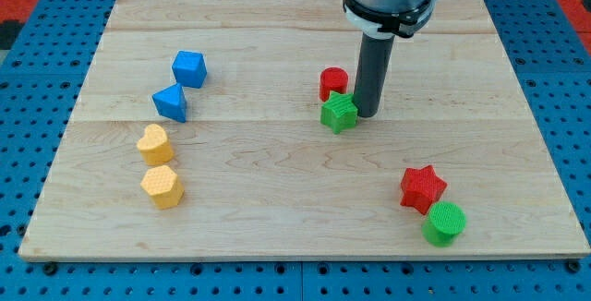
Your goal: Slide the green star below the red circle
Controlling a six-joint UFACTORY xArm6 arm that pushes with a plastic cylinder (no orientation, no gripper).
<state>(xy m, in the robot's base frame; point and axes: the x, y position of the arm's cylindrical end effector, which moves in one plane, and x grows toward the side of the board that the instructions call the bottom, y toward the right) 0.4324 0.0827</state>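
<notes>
The green star [339,113] lies near the board's middle, just below the red circle [333,83] and touching or nearly touching it. My tip [366,114] rests on the board right against the green star's right side. The dark rod rises from there toward the view's top and stands to the right of the red circle.
A red star [422,187] and a green circle [444,222] sit at the lower right. A blue cube [188,67] and a blue triangular block [170,102] lie at the left, with two yellow blocks [155,143] [162,186] below them. The wooden board [277,227] lies on a blue pegboard.
</notes>
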